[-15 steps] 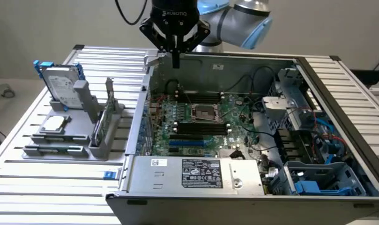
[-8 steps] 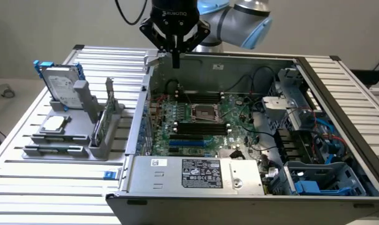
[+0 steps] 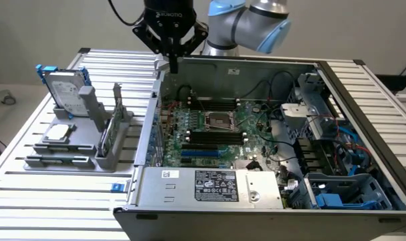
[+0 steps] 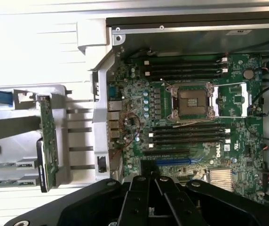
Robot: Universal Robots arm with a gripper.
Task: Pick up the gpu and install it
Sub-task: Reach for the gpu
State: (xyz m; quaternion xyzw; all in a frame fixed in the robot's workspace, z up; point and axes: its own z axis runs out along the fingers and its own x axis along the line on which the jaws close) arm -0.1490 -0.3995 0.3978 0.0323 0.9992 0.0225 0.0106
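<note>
One gripper [image 3: 174, 64] [image 4: 150, 170] on the arm, and it hangs above the far rim of the open computer case [image 3: 243, 70] [image 4: 195, 29], at the corner on the exterior view's left. Its fingers are drawn together to a single point with nothing between them. The gpu [image 3: 109, 131] [image 4: 47, 141] stands on edge in a grey holder [image 3: 89, 150] [image 4: 78, 136] just outside the case, on the exterior view's left of it. Its green board is showing and a silver bracket rises at one end, and it sits well apart from the gripper. In the same holder, farther from the case, a hard drive [image 3: 63, 93] in a blue frame leans upright. Inside the case lies the green motherboard [image 3: 216, 125] [image 4: 191, 103], with a silver socket at its centre and black slots on either side of it. A silver labelled box [image 3: 210, 186] sits against the near wall of the case. Case and holder both rest on a pale table [image 3: 48, 201] [image 4: 31, 52] of long metal slats. Behind the case is a plain, light wall [image 3: 55, 25].
</note>
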